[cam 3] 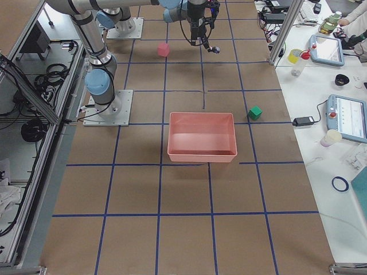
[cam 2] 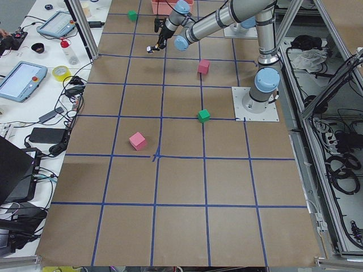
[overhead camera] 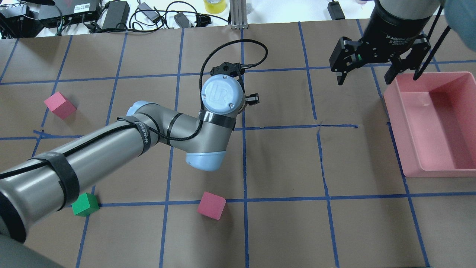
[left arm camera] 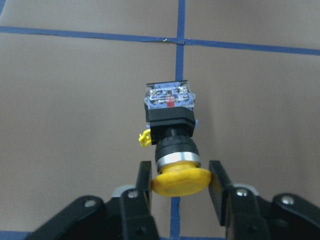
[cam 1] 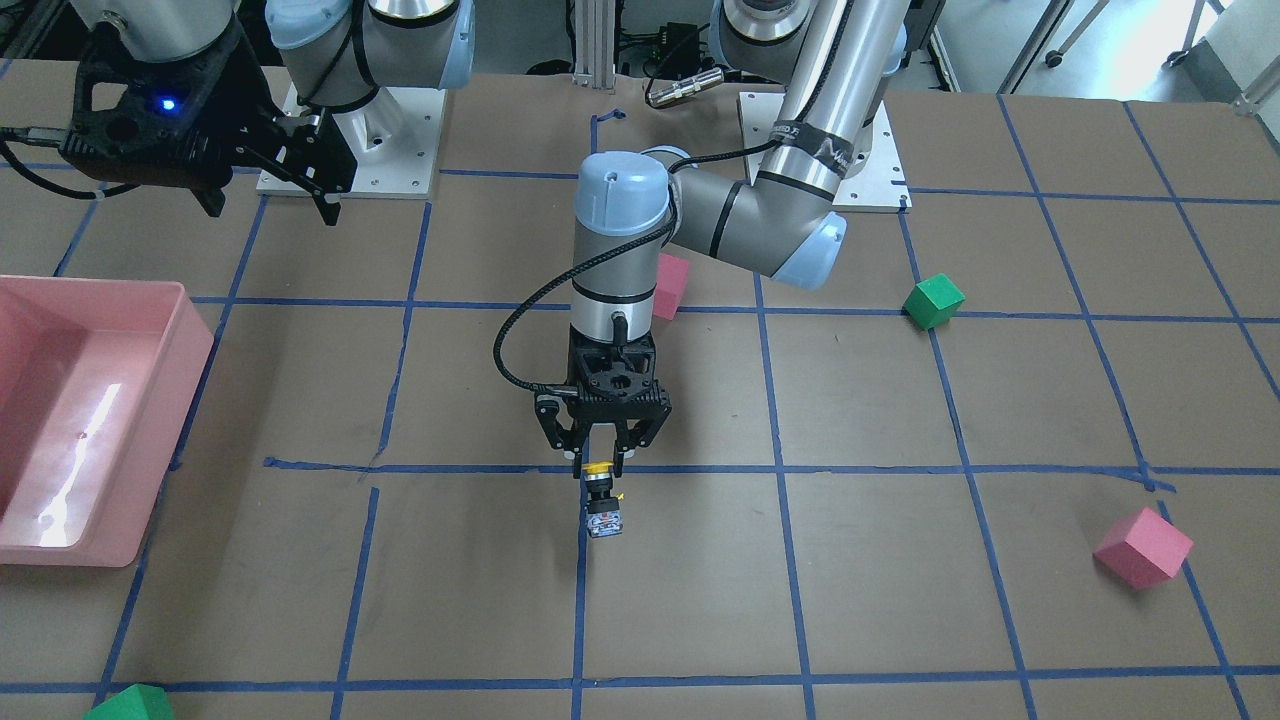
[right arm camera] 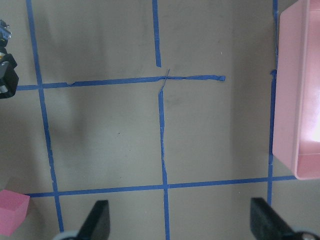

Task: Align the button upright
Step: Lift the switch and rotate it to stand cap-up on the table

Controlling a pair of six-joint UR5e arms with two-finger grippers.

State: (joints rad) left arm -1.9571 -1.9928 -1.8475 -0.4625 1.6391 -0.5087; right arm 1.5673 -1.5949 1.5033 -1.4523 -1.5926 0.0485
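The button (cam 1: 603, 510) has a yellow cap, a black body and a silvery-blue base block. In the front view it hangs cap up near the table's middle, above a blue tape line. My left gripper (cam 1: 598, 462) points down at a slant over it, and its fingers (left arm camera: 144, 176) close on the two sides of the yellow cap (left arm camera: 180, 181). The base (left arm camera: 169, 96) hangs clear of the paper. In the overhead view my left wrist hides the button. My right gripper (overhead camera: 366, 76) is open and empty, raised beside the pink bin.
A pink bin (cam 1: 190, 330) stands at the robot's right end of the table. Pink cubes (cam 1: 672, 285) (cam 1: 1143, 547) and green cubes (cam 1: 933, 300) (cam 1: 130, 703) lie scattered on the brown paper. Blue tape lines grid the table.
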